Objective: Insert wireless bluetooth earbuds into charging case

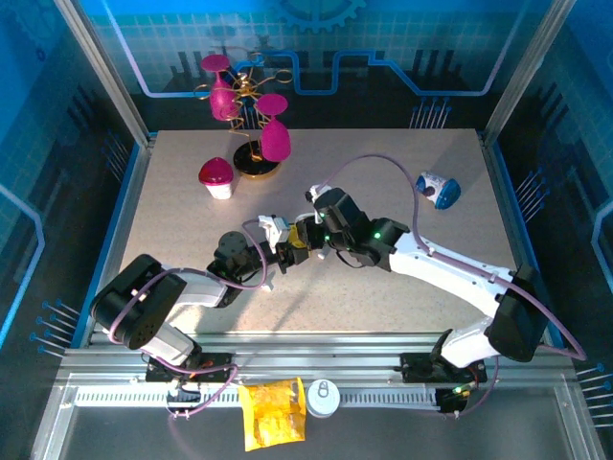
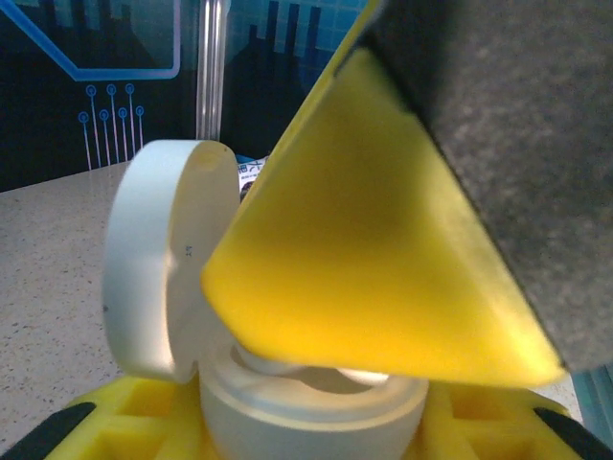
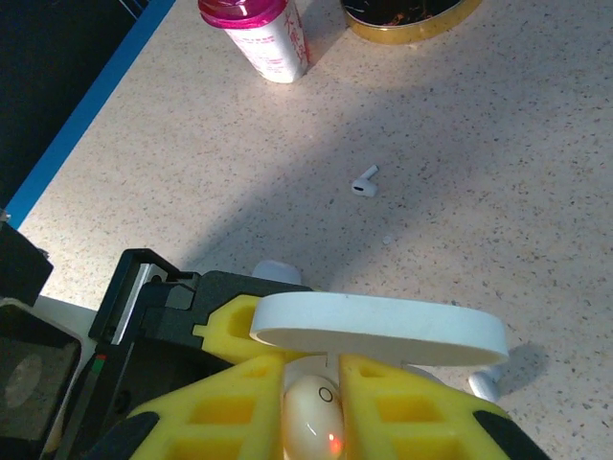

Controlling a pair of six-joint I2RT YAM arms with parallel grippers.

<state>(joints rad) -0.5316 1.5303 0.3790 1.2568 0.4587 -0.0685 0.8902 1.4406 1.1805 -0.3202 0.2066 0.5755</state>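
Speckled tabletop [image 3: 498, 144], earbud [image 3: 308, 424] within right claw [image 3: 313, 383]

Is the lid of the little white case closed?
No, the charging case has its lid swung up on its hinge, standing wide open.

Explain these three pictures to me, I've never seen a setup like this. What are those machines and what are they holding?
Two robot arms stand on a speckled table, each ending in a two-finger gripper. One picture looks down from above; the other two come from a camera on each wrist. The left gripper holds an open white charging case. The right gripper pinches a small white earbud right by it. Another earbud lies loose on the table, near a pink-capped container and a gold stand with pink ornaments.
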